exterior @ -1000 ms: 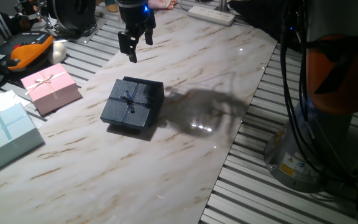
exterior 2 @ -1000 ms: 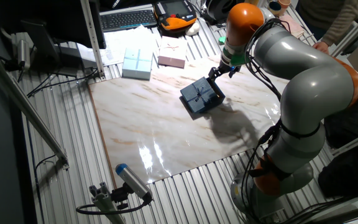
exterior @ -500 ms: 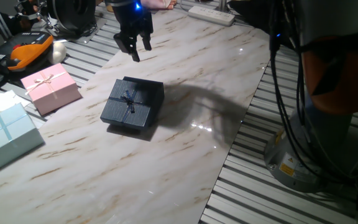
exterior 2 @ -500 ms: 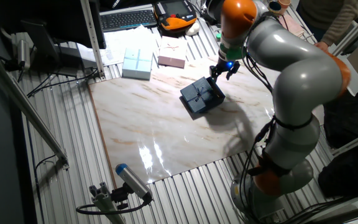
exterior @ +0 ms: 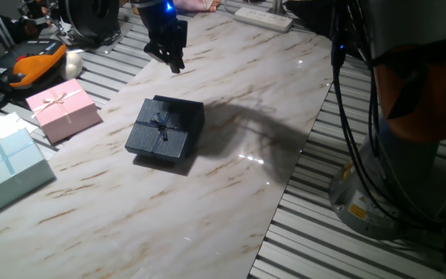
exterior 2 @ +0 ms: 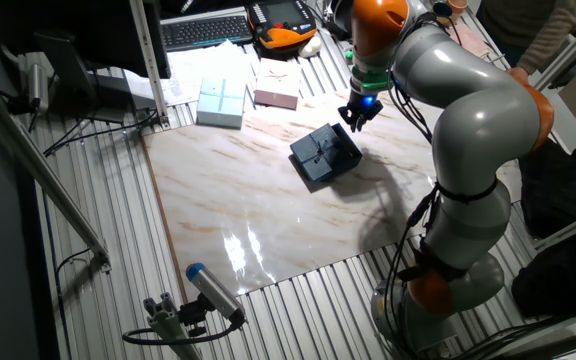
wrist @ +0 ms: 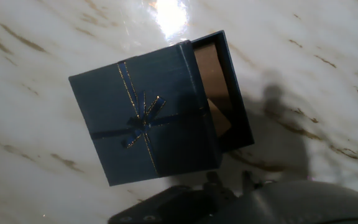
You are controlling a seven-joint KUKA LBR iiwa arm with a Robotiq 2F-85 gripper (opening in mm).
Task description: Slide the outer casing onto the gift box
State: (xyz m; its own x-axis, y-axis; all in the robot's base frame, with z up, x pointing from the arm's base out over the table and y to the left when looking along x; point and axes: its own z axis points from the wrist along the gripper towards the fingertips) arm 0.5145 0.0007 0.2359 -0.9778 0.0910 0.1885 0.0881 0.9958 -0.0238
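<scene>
The gift box (exterior: 159, 129), flat dark navy with a ribbon cross and small bow, lies on the marble board. It also shows in the other fixed view (exterior 2: 318, 153) and the hand view (wrist: 142, 118). The outer casing (wrist: 236, 102), its ribboned lid, sits askew on top, and the box's brown inside shows along the casing's right side in the hand view. The box's edge juts out behind the casing (exterior: 195, 113). My gripper (exterior: 176, 65) hangs above and behind the box, apart from it and empty; it is also in the other fixed view (exterior 2: 356, 117). Its fingers look slightly apart.
A pink bowed box (exterior: 62, 108) and a pale blue box (exterior: 6, 167) lie at the left on the slatted table. A white power strip (exterior: 263, 17) lies at the back. The arm's base (exterior: 385, 186) stands at the right.
My gripper's wrist has turned. The box and casing have not moved.
</scene>
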